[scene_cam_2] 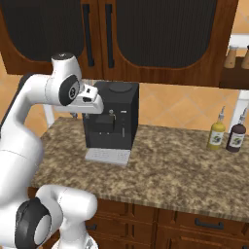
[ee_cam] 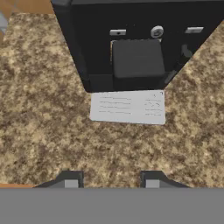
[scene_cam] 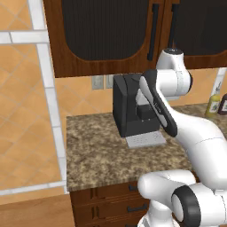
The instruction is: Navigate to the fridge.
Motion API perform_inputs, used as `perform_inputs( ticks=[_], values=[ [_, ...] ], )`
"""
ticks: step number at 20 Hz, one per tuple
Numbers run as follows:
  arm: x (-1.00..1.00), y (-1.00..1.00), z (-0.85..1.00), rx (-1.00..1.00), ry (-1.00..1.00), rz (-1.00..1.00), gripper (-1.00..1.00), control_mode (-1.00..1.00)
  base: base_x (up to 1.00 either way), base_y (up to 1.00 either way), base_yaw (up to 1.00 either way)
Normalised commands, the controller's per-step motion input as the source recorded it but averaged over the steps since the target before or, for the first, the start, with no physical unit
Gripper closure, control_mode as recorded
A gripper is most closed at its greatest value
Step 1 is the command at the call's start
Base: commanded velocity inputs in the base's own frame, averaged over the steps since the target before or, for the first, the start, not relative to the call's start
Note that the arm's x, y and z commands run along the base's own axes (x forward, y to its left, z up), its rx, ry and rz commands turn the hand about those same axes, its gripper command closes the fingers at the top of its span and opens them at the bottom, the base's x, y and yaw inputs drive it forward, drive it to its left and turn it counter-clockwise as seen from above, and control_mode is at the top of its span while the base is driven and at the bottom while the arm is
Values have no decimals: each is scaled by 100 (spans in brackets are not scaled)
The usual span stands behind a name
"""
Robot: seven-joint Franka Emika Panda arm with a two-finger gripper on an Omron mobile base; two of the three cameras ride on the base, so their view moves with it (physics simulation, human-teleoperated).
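gripper (ee_cam: pixel 111 181) hovering at frame bottom, fingertips apart, holding nothing | granite counter (ee_cam: pixel 48 127) lying beneath | black coffee machine (scene_cam_2: pixel 111 119) standing centre, close ahead | fridge lying outside these frames | risk: base turning could be swinging arm into machine

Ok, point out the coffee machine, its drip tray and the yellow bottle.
coffee machine (scene_cam_2: pixel 116 112): right base view, black front face.
drip tray (ee_cam: pixel 129 107): hand view, middle of the grey grille.
yellow bottle (scene_cam_2: pixel 216 136): right base view, its body.
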Motion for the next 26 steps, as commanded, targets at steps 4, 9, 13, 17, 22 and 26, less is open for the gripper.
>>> perform_inputs(
  ticks=[4, 9, 13, 17, 22, 26],
  values=[
    [-53, -7, 0, 0, -5, 0, -100, -100, 0, 0, 0],
    [-100, -17, 0, 0, -16, -3, -100, -100, 0, 0, 0],
    [-97, -11, 0, 0, -12, -3, -100, -100, 0, 0, 0],
    [-64, -20, 0, 0, -6, -4, -100, 100, -23, -16, -2],
    [0, 0, 0, 0, 0, 0, -100, 100, -69, -96, -17],
    [0, 0, 0, 0, 0, 0, -100, 100, -23, -100, -46]
  ],
)
